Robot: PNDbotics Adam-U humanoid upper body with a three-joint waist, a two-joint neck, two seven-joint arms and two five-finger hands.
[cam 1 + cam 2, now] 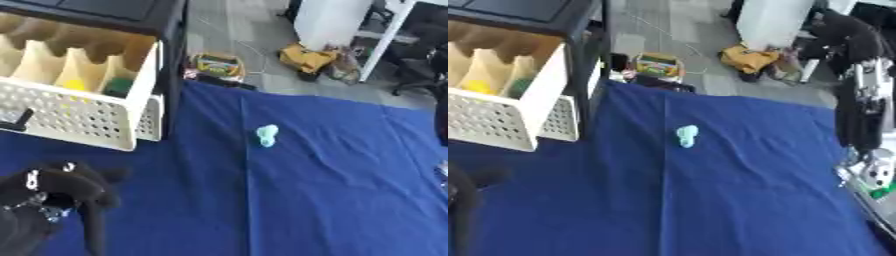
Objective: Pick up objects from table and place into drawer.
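Observation:
A small pale teal object (267, 135) lies alone on the blue cloth (332, 200), near the middle. The white perforated drawer (70, 117) stands pulled out at the upper left, with cardboard dividers inside. A yellow thing (74, 84) and a green thing (118, 86) lie in its compartments. My left hand (61, 190) hangs black over the lower left corner, one finger (94, 227) straight down, holding nothing I can see. My right arm (857, 107) rises along the right edge to a black hand (871, 171). A bit of green (883, 192) shows beside it.
The drawer sits in a dark cabinet (171, 60) whose post stands at the table's back left. Beyond the table's far edge the floor holds a colourful box (217, 65), a yellow bag (306, 57) and a white cupboard (332, 20).

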